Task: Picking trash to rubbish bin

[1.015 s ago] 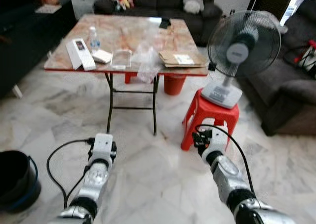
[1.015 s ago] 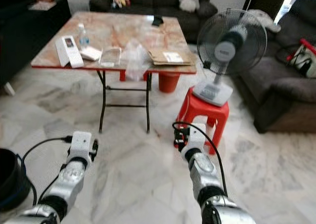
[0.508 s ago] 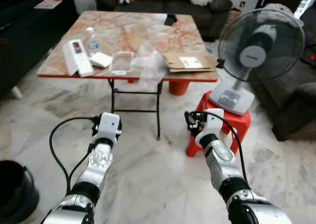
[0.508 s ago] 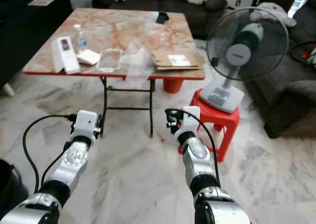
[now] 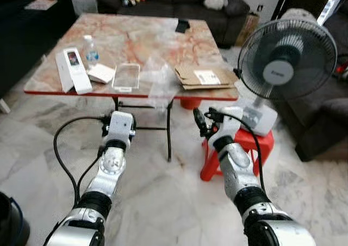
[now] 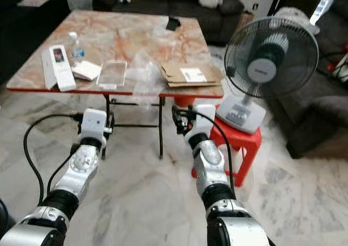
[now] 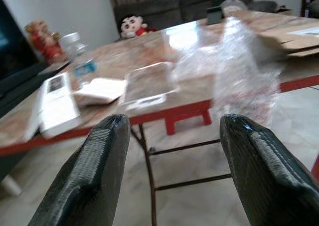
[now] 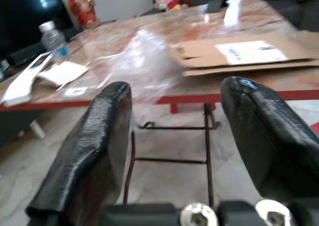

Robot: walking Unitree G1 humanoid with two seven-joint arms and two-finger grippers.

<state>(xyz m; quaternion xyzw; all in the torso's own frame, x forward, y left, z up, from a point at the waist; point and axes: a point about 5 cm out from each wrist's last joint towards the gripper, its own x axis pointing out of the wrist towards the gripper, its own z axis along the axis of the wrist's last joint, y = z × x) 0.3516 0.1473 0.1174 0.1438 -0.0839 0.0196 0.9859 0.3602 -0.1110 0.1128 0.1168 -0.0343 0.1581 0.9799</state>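
Plastic wrap (image 5: 157, 77), crumpled & clear, hangs over the tabletop (image 5: 141, 37) front edge, betw clear tray (image 5: 126, 76) and flat cardboard (image 5: 204, 76). I see left hand (image 7: 172, 151) and right hand (image 8: 174, 136) both spread wide, empty, low before that edge.

Bright daylight, glossy glare, slight blur
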